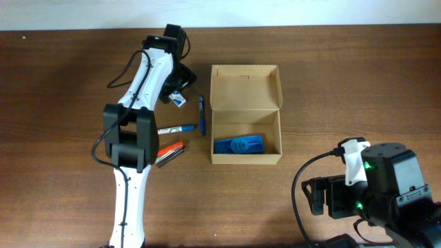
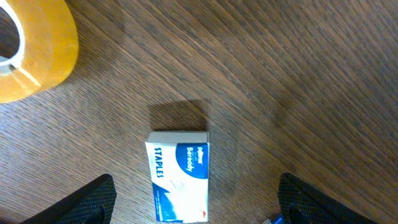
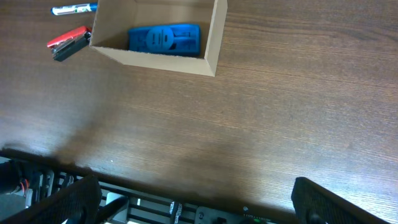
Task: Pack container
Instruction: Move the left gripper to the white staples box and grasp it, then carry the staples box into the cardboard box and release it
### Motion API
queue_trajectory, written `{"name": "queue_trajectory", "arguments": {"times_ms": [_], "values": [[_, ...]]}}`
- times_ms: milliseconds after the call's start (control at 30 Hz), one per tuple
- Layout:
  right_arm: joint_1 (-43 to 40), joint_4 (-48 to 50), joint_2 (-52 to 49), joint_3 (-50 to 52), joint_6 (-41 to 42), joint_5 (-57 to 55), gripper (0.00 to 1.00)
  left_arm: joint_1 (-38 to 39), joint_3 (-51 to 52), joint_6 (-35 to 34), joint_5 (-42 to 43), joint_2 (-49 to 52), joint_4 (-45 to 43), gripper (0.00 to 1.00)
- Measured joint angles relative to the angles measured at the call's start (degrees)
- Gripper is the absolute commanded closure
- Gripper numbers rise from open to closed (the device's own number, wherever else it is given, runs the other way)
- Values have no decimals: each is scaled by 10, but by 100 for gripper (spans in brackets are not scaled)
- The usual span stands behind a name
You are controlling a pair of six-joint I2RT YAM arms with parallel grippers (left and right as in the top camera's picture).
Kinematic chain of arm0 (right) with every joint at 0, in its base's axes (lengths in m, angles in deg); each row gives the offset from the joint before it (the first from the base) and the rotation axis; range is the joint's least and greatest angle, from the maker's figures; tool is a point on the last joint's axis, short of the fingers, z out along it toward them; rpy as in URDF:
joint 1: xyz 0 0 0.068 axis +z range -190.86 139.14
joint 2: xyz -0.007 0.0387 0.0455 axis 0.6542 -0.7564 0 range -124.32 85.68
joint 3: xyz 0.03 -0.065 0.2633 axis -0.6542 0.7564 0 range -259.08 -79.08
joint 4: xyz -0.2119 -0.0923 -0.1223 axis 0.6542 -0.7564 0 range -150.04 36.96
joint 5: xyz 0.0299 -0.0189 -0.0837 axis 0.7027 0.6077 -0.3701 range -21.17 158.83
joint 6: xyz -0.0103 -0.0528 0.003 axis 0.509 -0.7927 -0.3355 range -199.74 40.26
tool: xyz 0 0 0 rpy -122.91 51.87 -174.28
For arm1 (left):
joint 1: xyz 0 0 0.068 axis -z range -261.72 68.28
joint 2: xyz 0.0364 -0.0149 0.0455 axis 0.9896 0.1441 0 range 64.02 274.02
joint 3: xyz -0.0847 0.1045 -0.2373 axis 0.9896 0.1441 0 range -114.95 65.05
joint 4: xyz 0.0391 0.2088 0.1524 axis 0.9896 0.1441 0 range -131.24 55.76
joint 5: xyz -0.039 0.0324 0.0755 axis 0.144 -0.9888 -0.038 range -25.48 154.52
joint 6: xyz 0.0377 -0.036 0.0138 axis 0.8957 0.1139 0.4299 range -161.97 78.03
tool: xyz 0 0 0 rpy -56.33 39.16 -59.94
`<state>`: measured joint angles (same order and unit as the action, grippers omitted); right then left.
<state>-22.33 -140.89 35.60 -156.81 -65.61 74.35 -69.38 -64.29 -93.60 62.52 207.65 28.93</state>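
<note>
Brown wood-grain laminate covers the table (image 1: pixel 344 69), the largest thing here, matt and bare across its right half. A pale strip runs beyond its far edge, and nothing more of the room shows.

The tan cardboard box (image 1: pixel 246 158) sits near the middle. Its lid flap is thrown back toward the far side, so the cavity is open from above for loading.

The left arm (image 1: pixel 141 89) reaches out to the left of the box with its wrist pointing down. The left gripper (image 2: pixel 196 208) hangs with its fingers spread wide and nothing in its grasp. It straddles the staples (image 2: pixel 179 183), which lie flat on the wood below, and I judge it is lining up to pick that packet. The right gripper (image 3: pixel 202 202) sits at the near right corner, well apart from the box. Its fingers are likewise wide and empty, probably to stay out of the left arm's way.

Inside the box a blue plastic item (image 1: pixel 238 145) lies flat against the near wall, leaving the far part free for more. To the left of the box, loose on the table, lie what looks like a red stapler (image 1: pixel 170 151) and a blue-capped marker (image 1: pixel 176 129). A blue pen (image 1: pixel 202 114) lies just beside the box wall. A roll of tan tape (image 2: pixel 34 50) shows near the staples in the left wrist view.
</note>
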Motion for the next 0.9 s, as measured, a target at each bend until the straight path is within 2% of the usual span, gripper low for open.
{"name": "queue_trajectory", "arguments": {"times_ms": [67, 267, 667, 900], "values": [[0, 0, 0, 0, 0, 0, 1, 6, 0, 2, -7, 0, 0, 23], [0, 0, 0, 0, 0, 0, 1, 12, 16, 2, -13, 0, -11, 25], [0, 0, 0, 0, 0, 0, 1, 12, 49, 6, -15, 0, -27, 43], [0, 0, 0, 0, 0, 0, 1, 12, 50, 9, -13, 0, -31, 69]]}}
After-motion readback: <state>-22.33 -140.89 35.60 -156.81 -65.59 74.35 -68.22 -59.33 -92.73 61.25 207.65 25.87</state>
